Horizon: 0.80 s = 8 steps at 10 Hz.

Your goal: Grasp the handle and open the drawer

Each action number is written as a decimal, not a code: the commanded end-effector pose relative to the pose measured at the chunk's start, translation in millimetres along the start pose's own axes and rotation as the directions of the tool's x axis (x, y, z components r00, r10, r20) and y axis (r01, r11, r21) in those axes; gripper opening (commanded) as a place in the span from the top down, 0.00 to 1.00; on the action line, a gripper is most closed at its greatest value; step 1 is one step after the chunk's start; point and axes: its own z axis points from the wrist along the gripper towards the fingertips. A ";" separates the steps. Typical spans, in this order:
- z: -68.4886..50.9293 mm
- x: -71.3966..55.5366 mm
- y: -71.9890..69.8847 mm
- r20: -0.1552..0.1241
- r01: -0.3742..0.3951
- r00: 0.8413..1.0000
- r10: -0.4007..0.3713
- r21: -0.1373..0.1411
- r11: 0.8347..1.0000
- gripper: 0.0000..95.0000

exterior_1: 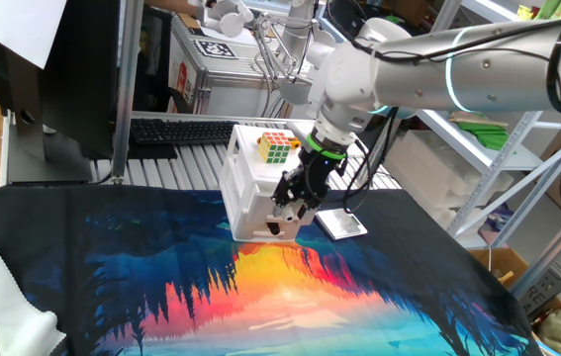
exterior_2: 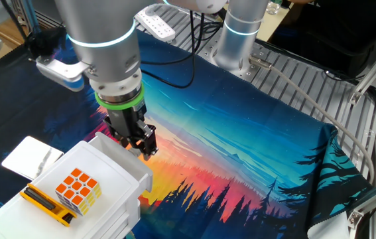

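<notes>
The small white two-drawer cabinet (exterior_1: 250, 193) stands at the back edge of the printed cloth; it also shows in the other fixed view (exterior_2: 111, 192). My gripper (exterior_1: 294, 206) points down at the upper drawer (exterior_1: 260, 203) front, its black fingers (exterior_2: 140, 141) at the drawer's handle. The white handle shows between the fingers. I cannot tell whether the jaws are closed on it. The upper drawer front is pulled partly out of the cabinet. A dark knob (exterior_1: 273, 228) shows on the lower drawer front.
A Rubik's cube (exterior_1: 278, 146) and a yellow flat item (exterior_2: 44, 203) lie on top of the cabinet. A white flat card (exterior_1: 342, 225) lies on the cloth beside the cabinet. A keyboard (exterior_1: 176, 132) and a metal post (exterior_1: 124, 89) stand behind.
</notes>
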 end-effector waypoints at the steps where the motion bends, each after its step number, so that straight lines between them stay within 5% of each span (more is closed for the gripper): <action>1: -0.6 0.4 0.3 -0.044 -0.013 0.999 0.013 -0.003 1.000 0.40; 8: -0.6 0.4 0.3 -0.074 -0.023 0.997 0.023 -0.005 1.000 0.40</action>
